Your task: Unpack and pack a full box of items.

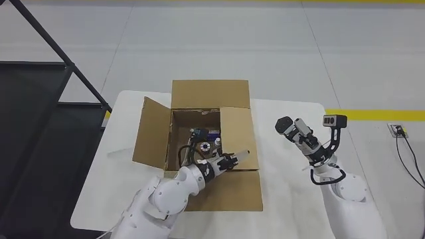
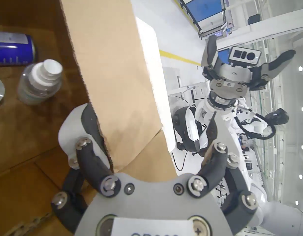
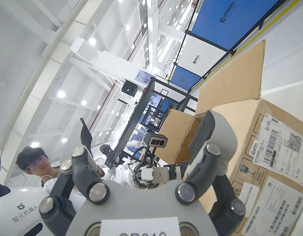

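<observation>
White table [image 1: 285, 192] carries open cardboard box [image 1: 210, 94] at centre. Right flap [image 1: 238, 136] sits between fingers of left gripper [image 2: 145, 119]; jaws apart, straddling flap edge, not clamped. Right gripper [image 3: 145, 124] hangs raised right of box, well apart from it, jaws spread, empty. Inside box: blue can [image 2: 11, 50], clear bottle [image 2: 39, 82] beside it. Step looks like flap clearing, unpacking not yet begun. Next move calls for pinching flap, folding it outward, then reaching for bottle.
</observation>
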`<state>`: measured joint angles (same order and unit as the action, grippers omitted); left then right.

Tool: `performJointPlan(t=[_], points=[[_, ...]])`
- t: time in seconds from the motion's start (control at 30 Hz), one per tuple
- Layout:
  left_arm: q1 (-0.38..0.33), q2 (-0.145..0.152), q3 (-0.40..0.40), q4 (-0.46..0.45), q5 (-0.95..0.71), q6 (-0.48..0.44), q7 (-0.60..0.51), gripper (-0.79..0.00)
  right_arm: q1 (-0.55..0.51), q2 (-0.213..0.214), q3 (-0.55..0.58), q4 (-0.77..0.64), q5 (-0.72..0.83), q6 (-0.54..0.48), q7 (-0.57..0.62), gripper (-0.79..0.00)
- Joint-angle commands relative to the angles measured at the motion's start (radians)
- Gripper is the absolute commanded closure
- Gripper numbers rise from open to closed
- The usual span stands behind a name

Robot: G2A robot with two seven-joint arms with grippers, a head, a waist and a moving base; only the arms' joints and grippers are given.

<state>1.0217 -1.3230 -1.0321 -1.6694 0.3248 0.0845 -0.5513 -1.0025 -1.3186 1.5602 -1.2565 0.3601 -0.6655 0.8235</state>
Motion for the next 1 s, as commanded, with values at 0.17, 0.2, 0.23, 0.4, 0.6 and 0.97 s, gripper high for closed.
performJointPlan(t=[0.17, 0.2, 0.23, 0.4, 0.6, 0.97], points=[[-0.029, -0.017, 0.061, -0.017, -0.018, -0.023, 0.039, -0.785, -0.029, 0.010, 0.018, -0.001, 0.020, -0.024, -0.011, -0.785], [-0.031, -0.020, 0.070, -0.021, -0.016, -0.025, 0.052, -0.785, -0.035, 0.012, 0.022, -0.003, 0.023, -0.028, -0.011, -0.785], [-0.032, -0.023, 0.078, -0.025, -0.017, -0.026, 0.063, -0.785, -0.040, 0.014, 0.025, -0.005, 0.026, -0.030, -0.011, -0.785], [-0.053, -0.037, 0.106, -0.018, -0.035, -0.011, 0.103, -0.785, -0.059, 0.025, 0.039, 0.000, 0.032, -0.005, 0.021, -0.785], [-0.091, -0.060, 0.148, 0.031, -0.059, 0.007, 0.167, -0.785, -0.090, 0.043, 0.084, 0.025, 0.053, 0.000, 0.062, -0.785], [-0.186, -0.124, 0.283, 0.181, -0.081, 0.003, 0.267, -0.785, -0.226, 0.056, 0.177, 0.029, 0.203, -0.132, -0.006, -0.785]])
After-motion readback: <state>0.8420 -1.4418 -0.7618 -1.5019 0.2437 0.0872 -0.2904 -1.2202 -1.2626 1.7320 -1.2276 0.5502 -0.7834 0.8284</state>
